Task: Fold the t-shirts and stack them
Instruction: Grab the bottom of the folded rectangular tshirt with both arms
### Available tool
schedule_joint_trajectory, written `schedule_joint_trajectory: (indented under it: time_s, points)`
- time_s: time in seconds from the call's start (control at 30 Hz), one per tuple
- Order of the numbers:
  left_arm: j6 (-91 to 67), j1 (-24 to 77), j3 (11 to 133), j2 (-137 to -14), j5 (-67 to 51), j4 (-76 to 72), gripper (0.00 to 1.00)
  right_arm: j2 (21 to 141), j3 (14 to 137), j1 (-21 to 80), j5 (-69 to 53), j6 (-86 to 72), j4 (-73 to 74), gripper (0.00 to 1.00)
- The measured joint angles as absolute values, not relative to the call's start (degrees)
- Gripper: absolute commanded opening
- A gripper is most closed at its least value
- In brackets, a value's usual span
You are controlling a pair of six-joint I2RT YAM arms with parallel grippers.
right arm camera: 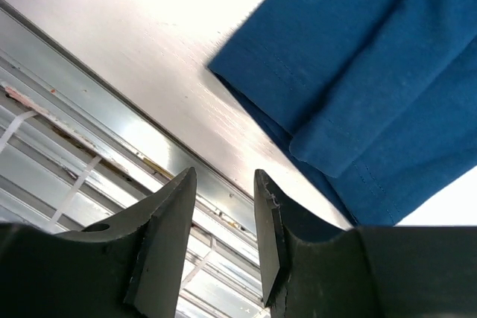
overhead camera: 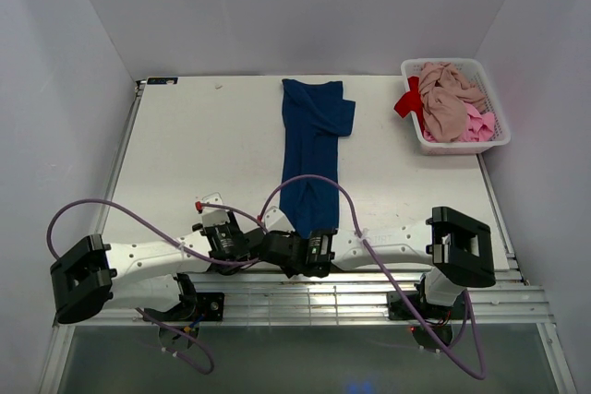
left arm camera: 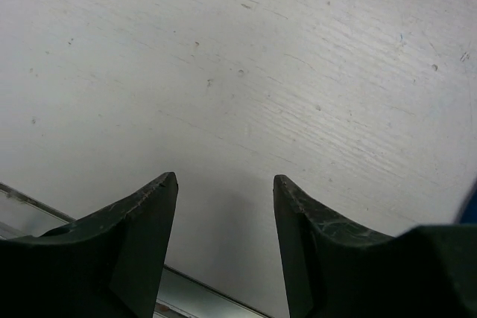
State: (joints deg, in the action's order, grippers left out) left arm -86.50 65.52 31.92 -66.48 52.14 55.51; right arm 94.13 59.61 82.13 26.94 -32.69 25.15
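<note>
The navy t-shirt (overhead camera: 310, 159) looks light, limp and floppy, so its near hem corners suit pinching. The left hand (left arm camera: 225, 206) gapes wide and the right hand (right arm camera: 225, 214) narrower, both empty.

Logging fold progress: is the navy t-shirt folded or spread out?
Partly folded: the navy t-shirt lies as a narrow lengthwise strip, layers overlapping at its near hem.

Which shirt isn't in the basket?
The navy blue t-shirt: it lies flat on the table; the beige tee, pink tee and red tee sit crumpled in the white basket.
</note>
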Motion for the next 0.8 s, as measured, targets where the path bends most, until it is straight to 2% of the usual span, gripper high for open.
schedule_joint_trajectory:
  time_s: [0.33, 0.5, 0.63, 0.8]
  points:
    - [-91.7, 66.4, 31.6, -65.8, 54.8, 61.0, 0.66, 95.2, 60.8, 82.4, 31.7, -30.7, 25.6, 0.45]
    - [-93.5, 70.3, 31.6, -65.0, 54.7, 60.9, 0.66, 94.3, 62.0, 77.5, 37.5, -33.0, 25.3, 0.47]
    - [-87.6, 68.6, 31.5, -59.8, 55.0, 56.2, 0.66, 89.7, 59.9, 76.6, 40.3, -34.4, 25.8, 0.47]
    - [-67.3, 59.3, 28.0, -47.7, 51.0, 38.9, 0.66, 84.8, 56.8, 75.7, 40.7, -35.0, 25.9, 0.48]
